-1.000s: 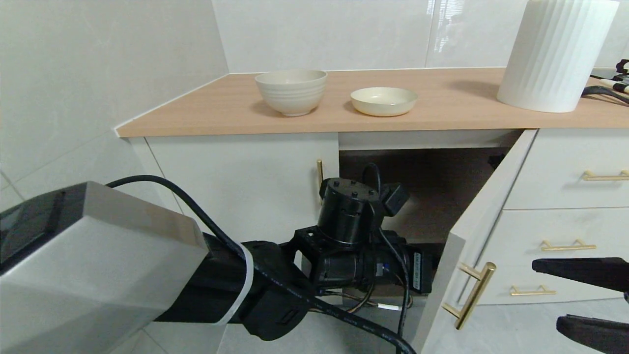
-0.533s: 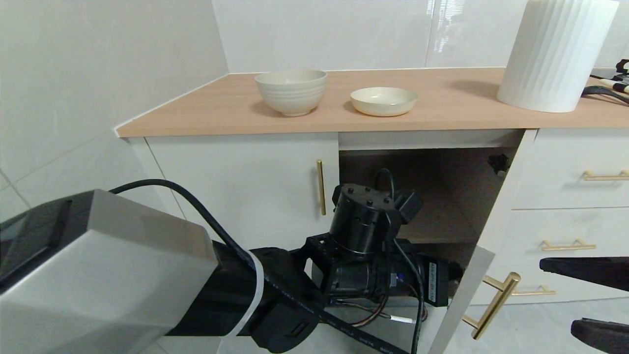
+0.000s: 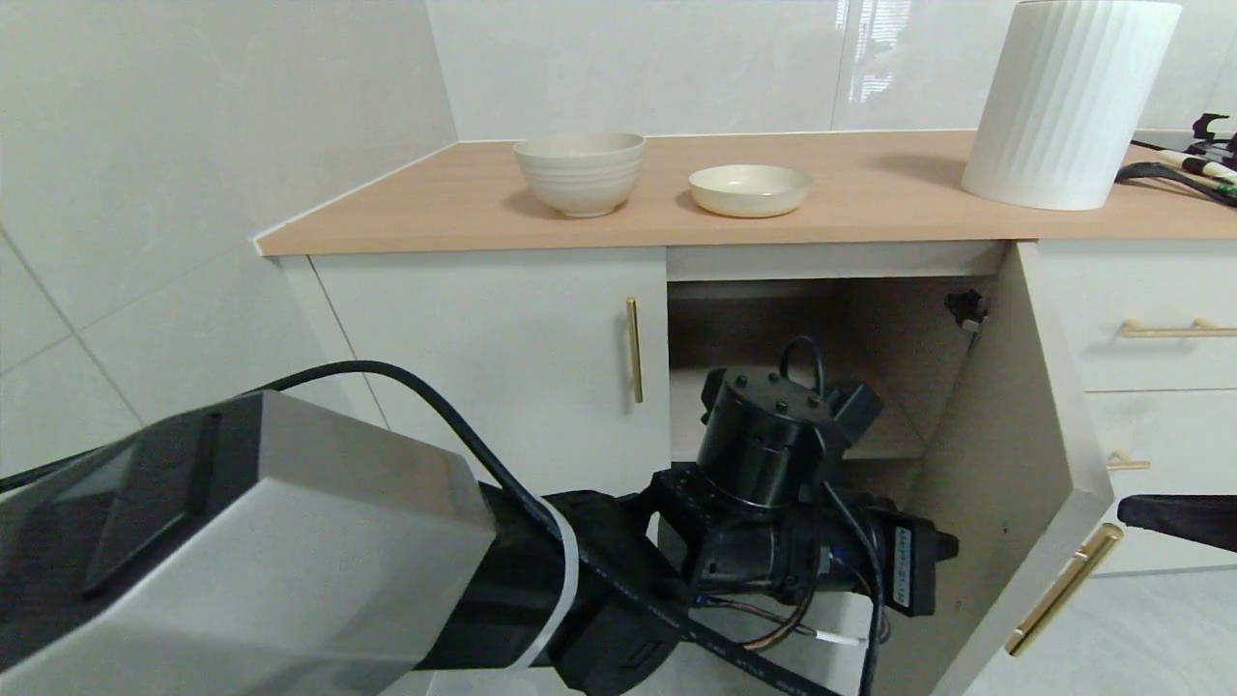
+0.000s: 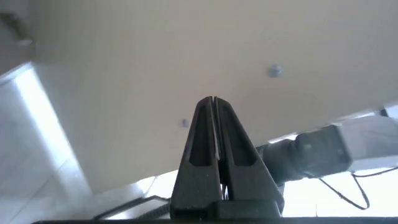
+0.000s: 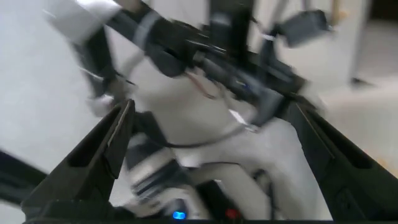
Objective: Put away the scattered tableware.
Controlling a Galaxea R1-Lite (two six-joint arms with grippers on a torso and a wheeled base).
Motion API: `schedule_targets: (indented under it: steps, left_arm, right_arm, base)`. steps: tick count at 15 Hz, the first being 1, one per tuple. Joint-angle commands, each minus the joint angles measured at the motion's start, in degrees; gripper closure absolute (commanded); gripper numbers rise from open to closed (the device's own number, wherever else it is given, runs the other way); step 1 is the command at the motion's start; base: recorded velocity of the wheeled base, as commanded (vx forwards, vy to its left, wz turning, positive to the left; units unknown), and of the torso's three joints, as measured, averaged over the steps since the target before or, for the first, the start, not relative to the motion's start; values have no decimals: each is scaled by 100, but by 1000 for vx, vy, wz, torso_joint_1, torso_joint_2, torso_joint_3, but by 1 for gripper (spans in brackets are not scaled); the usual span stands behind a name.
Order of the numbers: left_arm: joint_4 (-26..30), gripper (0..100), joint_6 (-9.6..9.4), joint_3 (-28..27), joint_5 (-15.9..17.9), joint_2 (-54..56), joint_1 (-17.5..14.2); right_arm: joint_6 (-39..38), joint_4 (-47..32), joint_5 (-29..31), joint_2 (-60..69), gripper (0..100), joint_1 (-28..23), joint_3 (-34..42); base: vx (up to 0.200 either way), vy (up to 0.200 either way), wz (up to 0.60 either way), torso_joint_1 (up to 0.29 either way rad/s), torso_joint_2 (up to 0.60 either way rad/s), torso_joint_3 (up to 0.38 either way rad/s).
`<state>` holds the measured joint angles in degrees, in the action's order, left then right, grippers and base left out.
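L fingers pressed flat together, nothing between them, tips facing inner face of cupboard door, contact unclear; prob. serving as blunt pusher to swing it wide, so no grip needed; R fingers spread wide, empty, low beyond door's outer side, seemingly free for a pick; door stands well open, cupboard interior exposed; bowl & shallow dish sit apart on desk, upright, untouched, nr its left end; both look easy to reach from above; next step likely lift one & stow it inside
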<state>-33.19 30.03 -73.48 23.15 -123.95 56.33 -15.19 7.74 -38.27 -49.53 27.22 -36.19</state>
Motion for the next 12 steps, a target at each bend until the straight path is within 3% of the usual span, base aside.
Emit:
schedule_targets:
  steps: [1,3,5,6,7,12]
  left_arm:
    - [15,100,12,-254,-3,-173,326]
    - [-47,100,118,-254,-3,-155,572]
    - [-47,100,153,-228,-3,-94,572]
    - [-56,100,364,-140,5,170,361]
    - [-56,100,434,-105,32,266,264]
    - [-12,100,460,10,-56,486,-96]
  right_arm:
    - [-116,-1,-392,189,0,-24,-54]
    - [-133,-18,-542,128,0,-33,-46]
    - [-133,-27,-542,101,0,-33,-37]
    - [-169,-18,-542,-48,0,-33,-28]
    - [-177,-18,-542,-118,0,-33,-19]
    - [-221,-9,-454,-426,0,-156,-28]
  base:
    - [0,0,0,0,0,0]
    - [0,0,0,0,0,0]
    - [0,0,0,0,0,0]
    - [0,0,0,0,0,0]
    - [0,0,0,0,0,0]
    - [0,0,0,0,0,0]
